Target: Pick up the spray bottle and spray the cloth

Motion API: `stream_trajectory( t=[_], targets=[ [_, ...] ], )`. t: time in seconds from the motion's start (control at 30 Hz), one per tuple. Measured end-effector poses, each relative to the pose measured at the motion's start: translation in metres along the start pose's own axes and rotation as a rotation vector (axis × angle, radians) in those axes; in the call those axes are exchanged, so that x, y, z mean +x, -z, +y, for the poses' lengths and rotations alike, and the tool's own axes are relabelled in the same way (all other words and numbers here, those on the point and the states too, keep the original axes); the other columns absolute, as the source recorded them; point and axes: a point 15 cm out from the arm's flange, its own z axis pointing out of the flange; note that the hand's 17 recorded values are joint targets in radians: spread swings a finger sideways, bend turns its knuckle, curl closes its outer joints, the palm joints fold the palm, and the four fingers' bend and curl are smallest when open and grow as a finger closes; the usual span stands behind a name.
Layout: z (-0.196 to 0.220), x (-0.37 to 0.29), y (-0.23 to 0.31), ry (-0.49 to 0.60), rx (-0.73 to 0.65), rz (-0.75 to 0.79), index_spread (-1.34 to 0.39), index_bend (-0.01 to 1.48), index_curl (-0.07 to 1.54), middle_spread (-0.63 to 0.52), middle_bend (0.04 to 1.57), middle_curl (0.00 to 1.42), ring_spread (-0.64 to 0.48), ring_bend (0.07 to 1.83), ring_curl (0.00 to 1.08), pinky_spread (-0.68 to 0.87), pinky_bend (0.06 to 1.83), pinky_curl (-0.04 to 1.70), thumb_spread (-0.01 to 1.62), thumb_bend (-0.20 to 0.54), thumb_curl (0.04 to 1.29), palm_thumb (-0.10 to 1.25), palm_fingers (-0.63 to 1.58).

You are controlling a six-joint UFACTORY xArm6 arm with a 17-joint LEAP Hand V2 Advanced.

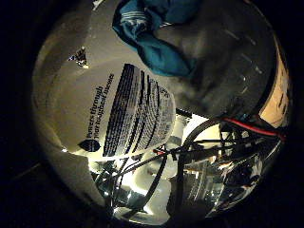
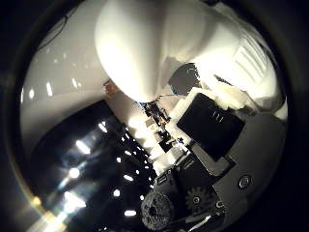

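White bottle [image 1: 128,114] close against your palm, fingers [image 2: 212,125] wrapped round it: pickup looks done. Blue cloth [image 1: 152,33] beyond on tabletop [image 1: 237,57]; spraying left.

Pale grey surface [image 1: 237,57] spreads toward 1 o'clock, faint light streaks across it; dark ceiling at 7 o'clock with bright lights; pale wall band [image 2: 63,72] at 10 o'clock
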Motion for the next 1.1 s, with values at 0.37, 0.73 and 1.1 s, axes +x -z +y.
stream_trajectory(
  t=[0.37, 0.73, 1.1],
  targets=[
    [-0.027, 0.028, -0.025, -0.048, 0.01, -0.034, -0.27, 1.08, 0.92, -0.16, 1.36, 0.78, -0.23, 1.35, 0.81, -0.18, 1.07, 1.38, 0.92, -0.015, 0.8, 1.0, 1.1],
    [-0.014, -0.027, -0.025, 0.078, 0.047, -0.081, -0.27, 1.08, 0.92, -0.16, 1.36, 0.78, -0.23, 1.35, 0.81, -0.18, 1.07, 1.38, 0.92, -0.016, 0.79, 1.0, 1.1],
    [0.024, -0.147, -0.026, 0.41, 0.121, -0.258, -0.27, 1.08, 0.92, -0.14, 1.37, 0.78, -0.23, 1.35, 0.81, -0.18, 1.07, 1.38, 0.91, -0.015, 0.8, 1.0, 1.11]
  ],
)
